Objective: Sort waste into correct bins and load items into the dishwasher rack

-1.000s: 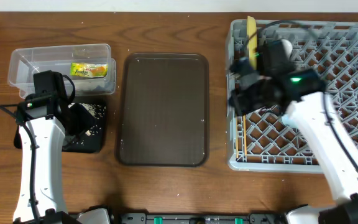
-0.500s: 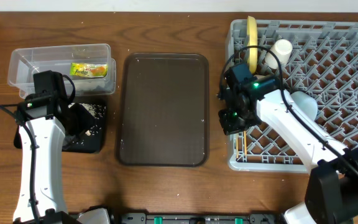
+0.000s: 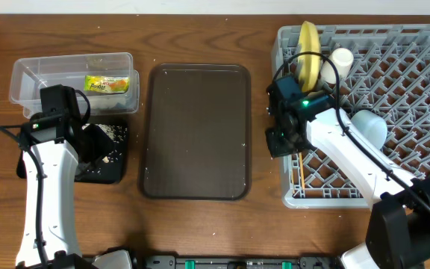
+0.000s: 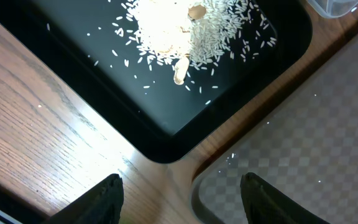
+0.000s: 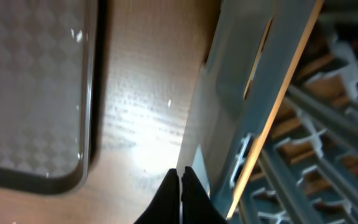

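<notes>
Judging by how things lie, sorting looks nearly finished: the snack wrapper lies in the clear box, rice scraps in the black tray, and the yellow plate, white cup, blue bowl and chopsticks sit in the dishwasher rack; no white bowl shows. The left gripper hangs open above the black tray's corner; the right gripper is pinched shut, empty, beside the rack's side wall. Wood-grain table; little room visible.

The left arm hides most of the black tray.
</notes>
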`<action>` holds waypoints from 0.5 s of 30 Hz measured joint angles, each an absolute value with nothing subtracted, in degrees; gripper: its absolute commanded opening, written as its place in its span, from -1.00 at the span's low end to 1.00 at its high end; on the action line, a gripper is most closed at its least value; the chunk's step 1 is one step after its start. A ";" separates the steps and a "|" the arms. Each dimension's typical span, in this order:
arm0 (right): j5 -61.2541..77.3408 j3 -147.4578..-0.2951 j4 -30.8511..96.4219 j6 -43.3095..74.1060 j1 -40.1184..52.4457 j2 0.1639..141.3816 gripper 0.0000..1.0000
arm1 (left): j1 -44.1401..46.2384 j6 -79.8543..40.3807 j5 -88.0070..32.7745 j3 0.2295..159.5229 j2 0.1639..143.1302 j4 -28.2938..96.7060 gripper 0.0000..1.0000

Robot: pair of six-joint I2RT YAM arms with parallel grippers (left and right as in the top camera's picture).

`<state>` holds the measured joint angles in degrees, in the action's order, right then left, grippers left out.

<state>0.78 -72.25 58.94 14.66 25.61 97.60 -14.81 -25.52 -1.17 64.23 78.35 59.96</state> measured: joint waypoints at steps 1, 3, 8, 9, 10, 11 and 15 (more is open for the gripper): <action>0.30 -72.25 57.49 14.41 25.58 97.60 -0.81 | -14.81 -25.52 -1.17 64.23 78.35 59.96 0.28; -0.99 -72.20 53.21 13.74 25.58 97.60 -0.79 | -14.81 -25.52 -1.17 64.23 78.35 59.96 0.27; -5.26 -72.16 38.83 12.75 25.54 97.60 -0.84 | -14.81 -25.52 -1.17 64.23 78.35 60.07 0.27; -5.78 -72.16 36.93 12.71 25.54 97.60 -0.88 | -14.81 -25.52 -1.19 64.23 78.35 60.18 0.27; -6.26 -72.16 35.14 12.49 25.52 97.60 -0.92 | -14.81 -25.52 -1.19 64.23 78.35 60.25 0.27; -6.63 -72.16 33.76 12.36 25.52 97.60 -0.93 | -14.81 -25.52 -1.17 64.23 78.35 60.36 0.27; -7.49 -72.16 31.70 12.36 25.54 97.71 -0.93 | -14.81 -25.52 -1.19 64.23 78.35 60.42 0.27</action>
<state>-7.49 -72.16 31.70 12.36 25.54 97.71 -14.81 -25.52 -1.19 64.23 78.35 60.42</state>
